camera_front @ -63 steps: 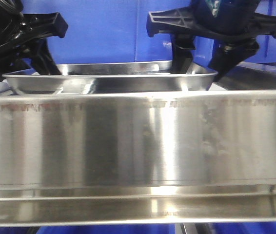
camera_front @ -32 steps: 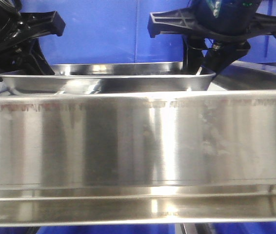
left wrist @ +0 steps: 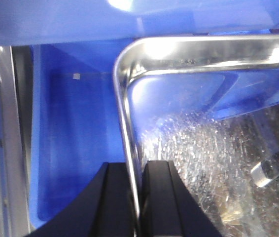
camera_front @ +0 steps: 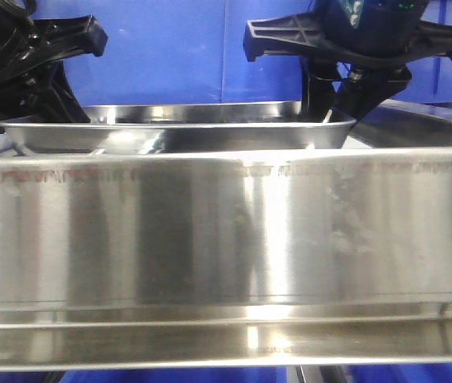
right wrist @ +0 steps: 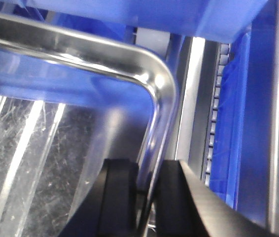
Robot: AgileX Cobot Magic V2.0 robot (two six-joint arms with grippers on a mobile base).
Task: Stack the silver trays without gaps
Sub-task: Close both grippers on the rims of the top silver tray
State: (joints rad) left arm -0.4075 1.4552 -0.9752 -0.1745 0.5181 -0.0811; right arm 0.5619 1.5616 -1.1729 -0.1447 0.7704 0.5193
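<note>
One silver tray (camera_front: 178, 134) hangs level behind the long steel rail, its scratched mirror floor showing in both wrist views. My left gripper (left wrist: 137, 197) is shut on the tray's left rim (left wrist: 124, 123), one black finger outside and one inside, near a rounded corner. On the opposite side my right gripper (right wrist: 149, 197) is shut on the right rim (right wrist: 159, 123), just below that corner. In the front view the left gripper (camera_front: 58, 104) and the right gripper (camera_front: 334, 100) stand at the tray's two ends. No other tray can be told apart for certain.
A wide brushed-steel rail (camera_front: 226, 231) fills the foreground. A deep blue bin (left wrist: 70, 148) lies under the tray's left edge, with a steel upright (left wrist: 6, 148) beside it. A grey roller track (right wrist: 218, 123) and blue wall flank the right rim. Another steel surface (camera_front: 426, 128) shows at right.
The right gripper's fingers, spread wide a second ago, have come together on the tray's right rim. The tray has shifted slightly. The left gripper has also closed on the rim.
</note>
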